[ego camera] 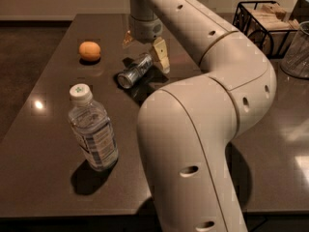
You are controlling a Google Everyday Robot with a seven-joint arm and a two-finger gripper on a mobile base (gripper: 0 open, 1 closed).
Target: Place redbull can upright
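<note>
The redbull can (pixel 134 71) lies on its side on the dark table (pixel 53 129), its silver end facing the front left. My gripper (pixel 146 55) hangs from the arm right over the can's far end. It is open, with one beige finger (pixel 161 55) to the right of the can and the other at the far left. The fingers do not grip the can. A clear water bottle (pixel 93 130) with a white cap stands upright nearer the front left.
An orange (pixel 90 50) sits at the back left of the table. A black wire basket (pixel 263 21) with boxes and a glass container (pixel 297 52) stand at the back right. My arm's big elbow covers the table's middle and front right.
</note>
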